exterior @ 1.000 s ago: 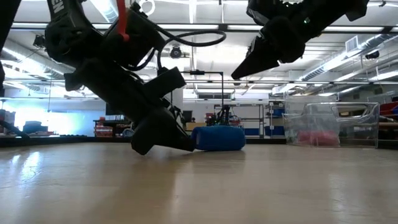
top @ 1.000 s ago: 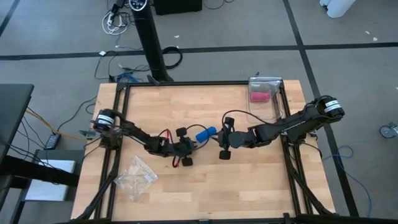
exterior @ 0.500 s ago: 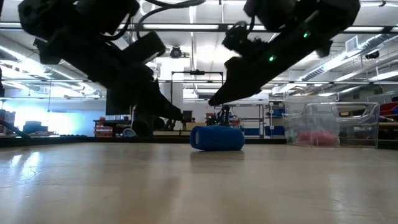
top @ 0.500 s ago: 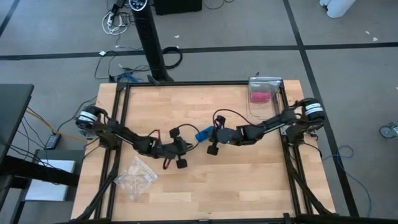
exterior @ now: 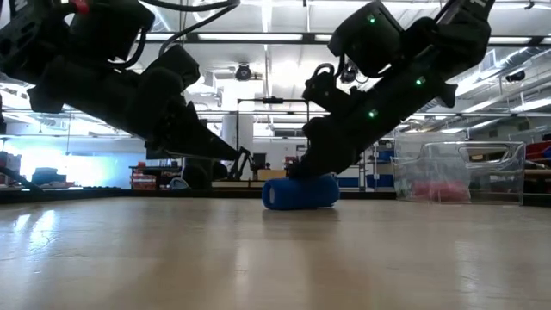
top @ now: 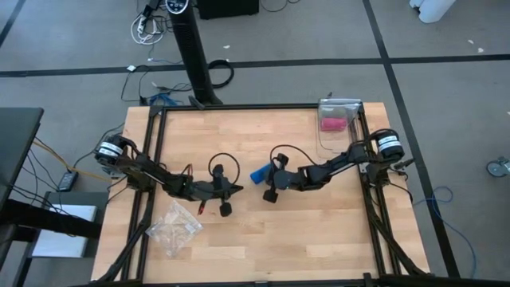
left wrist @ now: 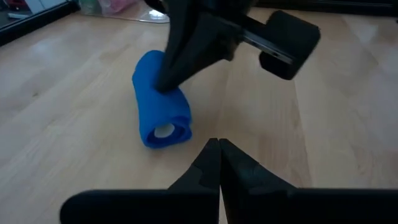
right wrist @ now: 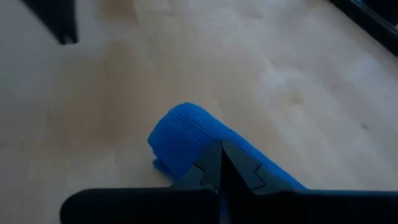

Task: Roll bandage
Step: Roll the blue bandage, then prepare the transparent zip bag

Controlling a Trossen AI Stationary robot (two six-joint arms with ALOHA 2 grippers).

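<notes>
The bandage (top: pixel 259 172) is a bright blue roll lying on its side near the middle of the wooden table. It also shows in the low view (exterior: pixel 300 191) and in both wrist views (left wrist: pixel 161 112) (right wrist: pixel 186 134). My right gripper (top: pixel 268 177) is shut, its tips down on the roll. My left gripper (top: pixel 239 189) is shut too and hovers a short way off the roll's left end, touching nothing (left wrist: pixel 219 146). My right gripper presses its shut fingertips (left wrist: pixel 165 84) on the upper side of the bandage roll (right wrist: pixel 199 140). The fingers slant down from the table's right. The roll lies on its side on the table under them.
A clear plastic box (top: pixel 339 127) with a pink roll (top: pixel 331 123) stands at the far right corner. A crumpled clear plastic bag (top: pixel 175 227) lies near the front left. Bare wood spreads in front of the roll.
My left gripper has let go of the roll's left end, shut, and drawn back toward the table's left, rising a little. My right gripper has come down and leftward from above onto the roll. The roll stays lying on the table.
</notes>
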